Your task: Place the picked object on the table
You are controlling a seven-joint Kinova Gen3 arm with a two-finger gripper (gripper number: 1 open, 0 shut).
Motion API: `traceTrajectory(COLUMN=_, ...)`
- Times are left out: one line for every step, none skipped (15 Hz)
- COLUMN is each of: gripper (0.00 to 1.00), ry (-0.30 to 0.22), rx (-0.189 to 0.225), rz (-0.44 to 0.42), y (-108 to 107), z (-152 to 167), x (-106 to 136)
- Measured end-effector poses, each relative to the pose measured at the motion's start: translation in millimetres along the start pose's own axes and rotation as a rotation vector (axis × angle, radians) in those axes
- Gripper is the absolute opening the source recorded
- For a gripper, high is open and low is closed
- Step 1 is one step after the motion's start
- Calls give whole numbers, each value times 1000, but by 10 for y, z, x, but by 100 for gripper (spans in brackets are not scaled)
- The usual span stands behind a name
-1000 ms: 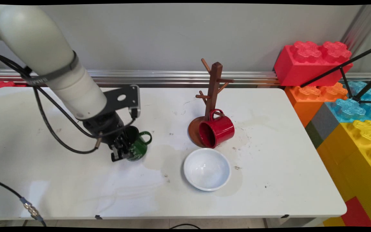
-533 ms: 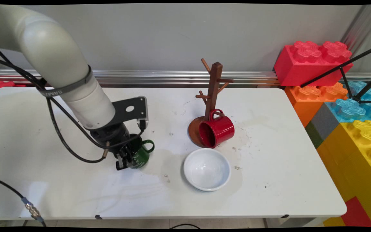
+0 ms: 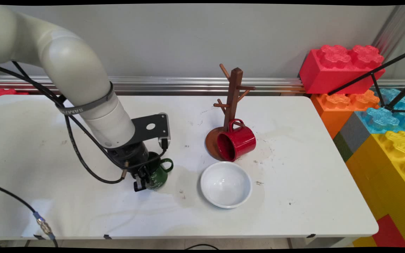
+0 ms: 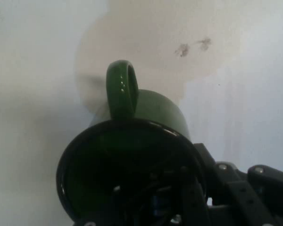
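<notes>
Your gripper (image 3: pixel 142 179) is clamped on the rim of the green mug (image 3: pixel 158 175), one finger inside the cup and one against its outer wall, as the hand view shows; the mug (image 4: pixel 132 160) is held upright just above the white table (image 3: pixel 83 211), left of the table's middle and toward its near edge, with its handle (image 3: pixel 167 164) pointing away from the arm toward the table's right end; you can see down into it from the hand view, where the inside is dark and I cannot tell whether anything is in it; its handle (image 4: pixel 122 89) rises over a pale brownish stain on the tabletop. Near the mug, further toward the right end, sits a white bowl (image 3: pixel 226 185), open side up and with nothing showing in it; just beyond the bowl, toward the far edge, a red mug (image 3: pixel 236 142) hangs by its handle with its mouth facing the near left corner, on a low peg of a wooden mug tree (image 3: pixel 233 102), its handle against the post; large coloured toy bricks (image 3: pixel 371 105) are stacked off the table's right end.
</notes>
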Motion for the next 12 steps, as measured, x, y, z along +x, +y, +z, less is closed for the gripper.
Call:
traceTrajectory(gripper=0, ry=-2, rx=0, rz=0, y=2, z=15, x=7)
traceTrajectory(gripper=0, ry=-4, rx=-1, rz=-1, y=4, z=34, x=14)
traceTrajectory(gripper=0, ry=-4, rx=-1, rz=-2, y=6, z=46, x=18)
traceTrajectory(gripper=0, ry=-5, rx=-2, rz=-3, y=6, z=65, x=24)
traceTrajectory(gripper=0, ry=-6, rx=-2, rz=-4, y=3, z=86, x=31)
traceTrajectory(gripper=0, ry=-6, rx=-2, rz=-5, y=-2, z=106, x=38)
traceTrajectory(gripper=0, ry=-6, rx=-1, rz=-7, y=-7, z=123, x=43)
traceTrajectory(gripper=0, ry=-6, rx=-1, rz=-7, y=-10, z=134, x=47)
traceTrajectory(gripper=0, ry=-7, rx=-1, rz=-9, y=-15, z=149, x=51)
traceTrajectory(gripper=0, ry=-6, rx=0, rz=-10, y=-19, z=158, x=54)
traceTrajectory(gripper=0, ry=-6, rx=0, rz=-11, y=-24, z=171, x=58)
traceTrajectory(gripper=0, ry=-6, rx=0, rz=-13, y=-28, z=184, x=60)
